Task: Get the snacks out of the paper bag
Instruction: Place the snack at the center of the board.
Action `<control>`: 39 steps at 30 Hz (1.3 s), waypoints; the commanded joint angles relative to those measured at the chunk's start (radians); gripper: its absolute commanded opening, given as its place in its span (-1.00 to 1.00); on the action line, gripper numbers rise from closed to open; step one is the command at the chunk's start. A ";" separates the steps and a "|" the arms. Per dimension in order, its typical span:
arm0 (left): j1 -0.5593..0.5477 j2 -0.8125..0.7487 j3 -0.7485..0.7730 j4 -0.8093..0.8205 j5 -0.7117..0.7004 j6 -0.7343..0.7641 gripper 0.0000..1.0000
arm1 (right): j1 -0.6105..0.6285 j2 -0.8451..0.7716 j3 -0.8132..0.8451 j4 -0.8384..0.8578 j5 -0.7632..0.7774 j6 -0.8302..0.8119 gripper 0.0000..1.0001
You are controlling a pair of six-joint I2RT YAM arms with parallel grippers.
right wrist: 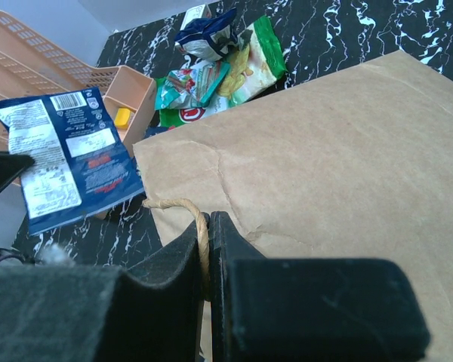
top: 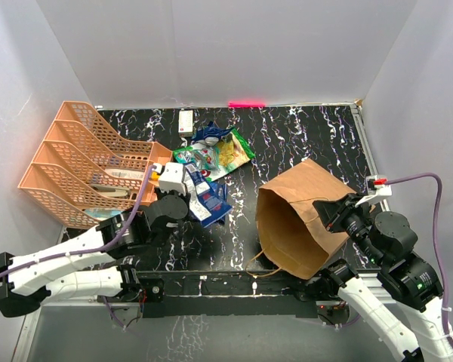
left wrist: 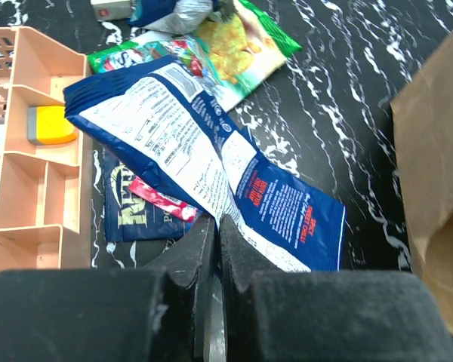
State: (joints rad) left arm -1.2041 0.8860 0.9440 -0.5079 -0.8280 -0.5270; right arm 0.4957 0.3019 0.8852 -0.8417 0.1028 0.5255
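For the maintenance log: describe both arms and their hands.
The left arm and right arm have white links, black joints and a trailing purple cable. The left hand and right hand each have two flat black fingers, plus a white camera block at the wrist.

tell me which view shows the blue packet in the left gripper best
Left wrist: the dark blue packet is large in mid-frame, printed back showing. Right wrist shows it smaller at the left edge; top external shows it small, from above.
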 commanded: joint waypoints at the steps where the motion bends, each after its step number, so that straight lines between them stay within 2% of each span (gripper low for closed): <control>1: 0.080 0.045 -0.059 0.201 -0.052 -0.030 -1.00 | 0.003 0.011 -0.006 0.063 0.015 -0.002 -0.84; 6: 0.150 0.136 -0.156 0.437 -0.039 -0.091 -1.00 | 0.002 0.022 -0.008 0.063 0.008 -0.007 -0.84; 10: 0.211 0.223 -0.171 0.543 -0.040 -0.157 -1.00 | 0.004 0.016 -0.010 0.062 0.004 -0.007 -0.85; 15: 0.283 0.330 -0.221 0.750 -0.006 -0.124 -1.00 | 0.003 0.006 -0.014 0.066 0.007 -0.003 -0.84; 24: 0.421 0.407 -0.260 0.665 0.126 -0.305 -1.00 | 0.003 0.000 -0.019 0.066 -0.002 -0.001 -0.84; 25: 0.424 0.397 -0.281 0.668 0.128 -0.317 -0.89 | 0.002 0.001 -0.019 0.066 -0.002 -0.001 -0.84; 28: 0.427 0.344 -0.341 0.650 0.160 -0.359 -0.33 | 0.003 0.002 -0.019 0.066 -0.005 -0.002 -0.85; 32: 0.431 0.255 -0.394 0.613 0.286 -0.397 0.11 | 0.003 0.002 -0.019 0.067 -0.003 -0.002 -0.84; 34: 0.431 0.206 -0.389 0.558 0.349 -0.408 0.27 | 0.002 0.004 -0.019 0.066 -0.006 -0.002 -0.84; 39: 0.433 0.065 -0.334 0.422 0.428 -0.392 0.51 | 0.003 0.004 -0.019 0.067 -0.005 -0.004 -0.84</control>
State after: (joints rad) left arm -0.7788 1.0573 0.5484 0.0257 -0.4892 -0.9131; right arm 0.4957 0.3130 0.8692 -0.8333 0.0944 0.5255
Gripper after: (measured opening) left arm 0.717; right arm 0.078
